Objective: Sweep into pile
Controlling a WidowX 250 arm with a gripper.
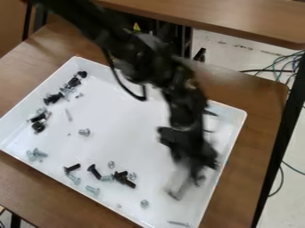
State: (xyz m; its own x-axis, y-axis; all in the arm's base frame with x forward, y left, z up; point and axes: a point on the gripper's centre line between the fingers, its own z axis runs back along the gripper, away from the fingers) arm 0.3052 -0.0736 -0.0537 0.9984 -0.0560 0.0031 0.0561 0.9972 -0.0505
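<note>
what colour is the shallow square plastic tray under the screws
White; the camera view shows the tray best.

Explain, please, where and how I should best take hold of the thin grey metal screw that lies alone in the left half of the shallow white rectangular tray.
I would grip the screw at mid-length, coming from straight above and closing across its narrow width. It lies flat and is long and slim, and the cluster of black and silver screws stays off to its left.
</note>
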